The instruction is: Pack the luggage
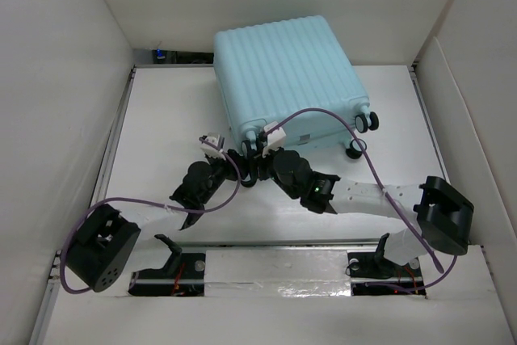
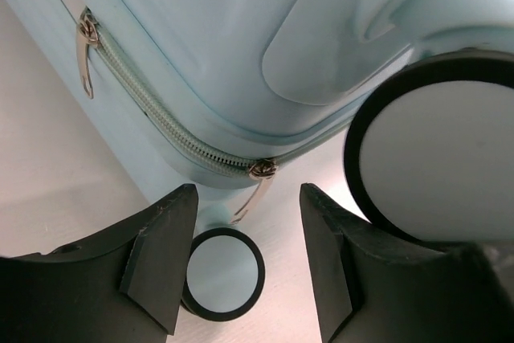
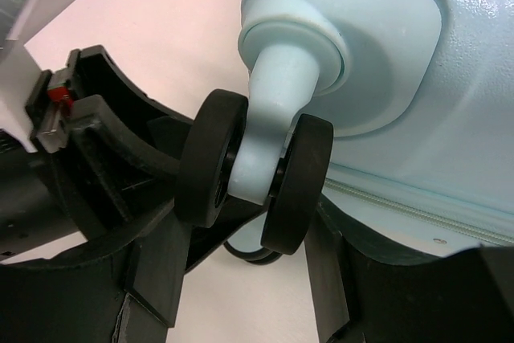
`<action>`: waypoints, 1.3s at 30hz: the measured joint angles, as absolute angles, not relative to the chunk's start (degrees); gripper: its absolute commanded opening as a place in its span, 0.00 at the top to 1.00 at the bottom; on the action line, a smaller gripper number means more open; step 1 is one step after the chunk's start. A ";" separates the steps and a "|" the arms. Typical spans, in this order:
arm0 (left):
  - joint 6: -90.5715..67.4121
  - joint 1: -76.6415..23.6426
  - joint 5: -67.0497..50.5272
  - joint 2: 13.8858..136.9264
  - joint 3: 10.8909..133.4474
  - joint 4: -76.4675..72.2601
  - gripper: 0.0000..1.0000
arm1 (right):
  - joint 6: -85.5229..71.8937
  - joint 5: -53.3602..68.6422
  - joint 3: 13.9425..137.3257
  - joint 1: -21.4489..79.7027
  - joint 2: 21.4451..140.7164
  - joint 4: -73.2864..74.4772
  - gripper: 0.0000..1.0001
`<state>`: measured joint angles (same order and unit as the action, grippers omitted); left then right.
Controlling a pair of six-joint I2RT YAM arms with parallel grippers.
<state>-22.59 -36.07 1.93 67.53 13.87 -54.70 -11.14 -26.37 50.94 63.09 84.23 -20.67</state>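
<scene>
Overhead and wrist views. The luggage [image 1: 283,78], closed, lay flat on the white desk [image 1: 161,119] towards the far side, slightly right of centre, with its ribbed pale aqua shell facing up. Two spinner wheels [image 1: 365,123] projected from its near right corner. Both arms reached inward from the near edge and met at the near left corner of the case. A purple cable [image 1: 339,115] arched from the right arm over the near edge of the shell.

In the left wrist view, the left gripper [image 2: 249,194] sat close to the zipped seam with its jaws spread and nothing pinched. A metal zipper pull [image 2: 259,174] hung in the gap between the black fingers [image 2: 161,255]. A second pull [image 2: 87,46] lay further along the zipper [image 2: 161,110]. A small black-rimmed wheel [image 2: 223,273] showed low in the gap, and a larger one [image 2: 438,150] filled the right of the view.

In the right wrist view, the right gripper [image 3: 249,230] sat under a corner of the case. A twin black wheel [image 3: 257,170] on its aqua stem lay in the gap. The jaws stood apart on either side of it. Whether they pressed on the wheel could not be told. Black parts of the other arm [image 3: 80,134] showed at the left.
</scene>
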 measured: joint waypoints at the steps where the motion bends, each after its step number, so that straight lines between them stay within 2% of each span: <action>1: -22.57 -36.07 1.89 68.34 14.13 -54.87 0.51 | -10.98 -26.24 50.94 63.09 84.12 -20.53 1.00; 5: -22.98 -36.01 2.07 71.24 14.52 -57.21 0.54 | -10.87 -25.28 51.00 63.09 83.96 -20.12 1.00; 12: -26.50 -36.03 3.49 72.86 14.50 -58.92 0.67 | -11.05 -24.88 51.27 63.02 83.96 -19.75 1.00; 20: -29.32 -39.38 7.66 73.69 14.52 -59.70 0.66 | -11.44 -24.86 51.27 63.09 83.96 -19.73 1.00; 29: -31.22 -40.40 6.37 76.71 15.03 -62.72 0.67 | -10.81 -25.41 51.27 63.09 83.85 -19.42 1.00; 32: -31.57 -40.53 6.42 77.49 15.27 -63.31 0.81 | -10.72 -25.45 51.27 63.09 83.74 -19.29 1.00; 33: -31.44 -40.56 6.55 77.89 15.57 -63.26 0.93 | -10.87 -25.30 51.27 63.09 83.74 -19.33 1.00; 34: -31.57 -40.73 6.63 78.35 15.97 -63.42 0.98 | -10.94 -25.26 51.27 63.09 83.74 -19.31 1.00; 39: -31.64 -41.45 8.60 78.96 16.78 -63.79 1.00 | -11.16 -25.19 51.20 63.09 83.50 -19.33 1.00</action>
<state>-31.64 -41.45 8.60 78.96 16.78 -63.79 -11.16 -25.19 51.20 63.09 83.50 -19.33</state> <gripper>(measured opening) 0.026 0.588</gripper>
